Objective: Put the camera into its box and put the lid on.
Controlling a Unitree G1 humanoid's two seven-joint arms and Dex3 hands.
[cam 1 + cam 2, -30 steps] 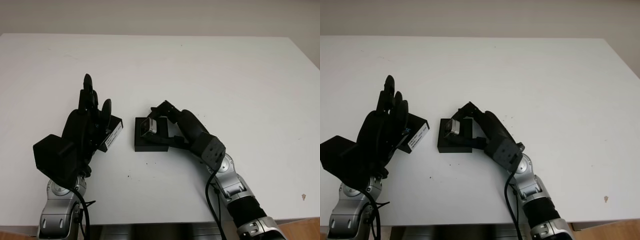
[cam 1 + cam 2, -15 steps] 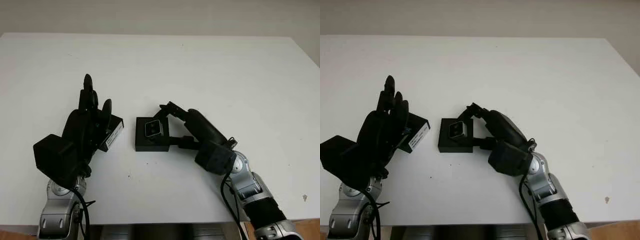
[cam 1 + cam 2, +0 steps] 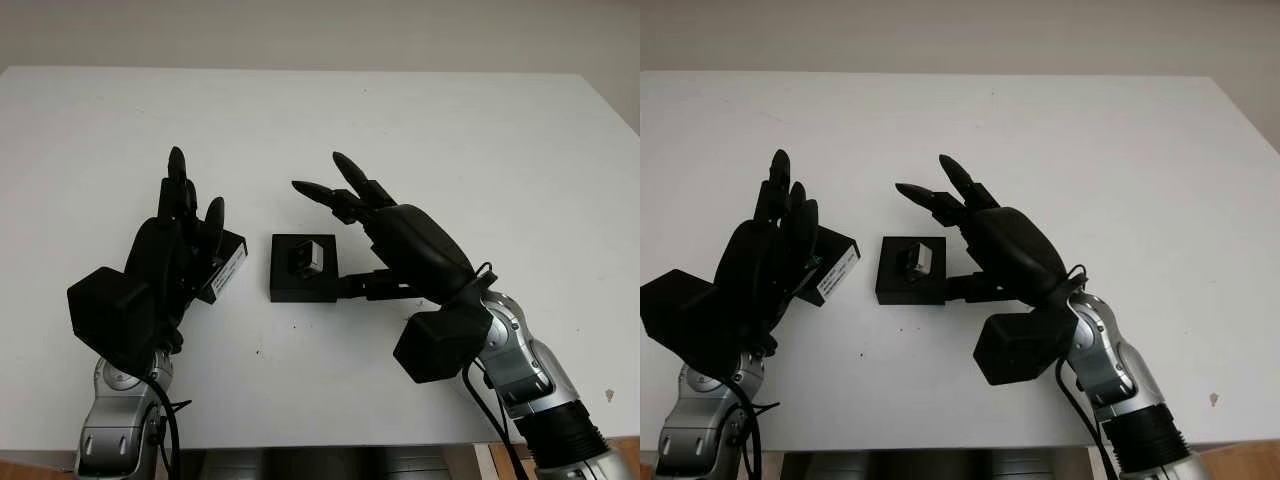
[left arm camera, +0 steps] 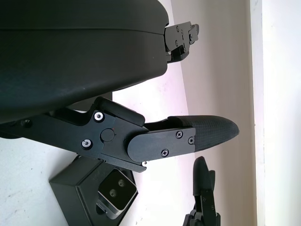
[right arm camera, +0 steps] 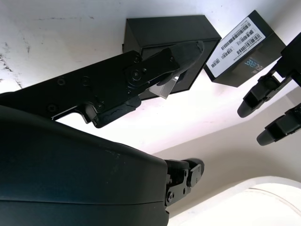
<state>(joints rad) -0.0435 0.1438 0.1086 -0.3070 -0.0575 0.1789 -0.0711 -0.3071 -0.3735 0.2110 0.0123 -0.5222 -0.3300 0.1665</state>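
Note:
The small black box (image 3: 296, 285) sits open on the white table, a little left of centre. Inside it lies the silver-faced camera (image 3: 309, 258), tilted, with nothing touching it. My right hand (image 3: 332, 222) is open and raised just right of the box, its fingers stretching over the box's far edge and its thumb low beside the near right corner. The black lid (image 3: 228, 268), with a white label, lies left of the box. My left hand (image 3: 190, 205) is open above the lid's left part and hides it. The right wrist view has the box (image 5: 160, 26) and the lid (image 5: 244, 44) side by side.
The white table (image 3: 450, 140) spreads wide behind and to the right of the box. Its front edge runs close under both forearms. A few small dark specks mark the surface near the box.
My right hand has let go of the camera, which now lies in the box. The hand has opened and lifted up and back to the right. The left hand has stayed put.

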